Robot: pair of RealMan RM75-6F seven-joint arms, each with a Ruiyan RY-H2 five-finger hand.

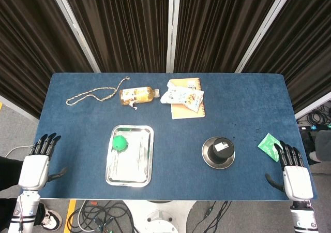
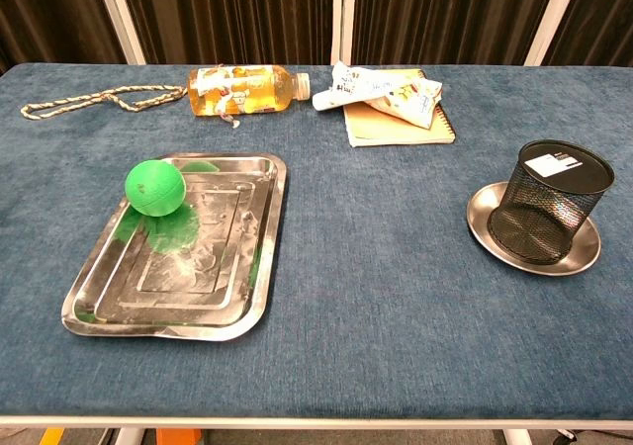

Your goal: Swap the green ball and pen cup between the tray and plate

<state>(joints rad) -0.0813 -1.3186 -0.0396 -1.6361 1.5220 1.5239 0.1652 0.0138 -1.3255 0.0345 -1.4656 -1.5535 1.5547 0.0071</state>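
Blue-clothed bench (image 1: 170,124) before dark curtains, swap not begun. Green ball (image 2: 154,187) in the steel tray (image 2: 237,316) at its 11 o'clock corner; likely light, smooth, prone to roll, best cupped from above. Mesh pen cup (image 2: 549,208) upside down on the round plate (image 2: 584,257) at 3 o'clock; stiff, probably light, no contents visible, best gripped around its wall. Left hand (image 1: 39,163) at 8 o'clock, right hand (image 1: 294,168) at 4 o'clock, both empty, fingers spread.
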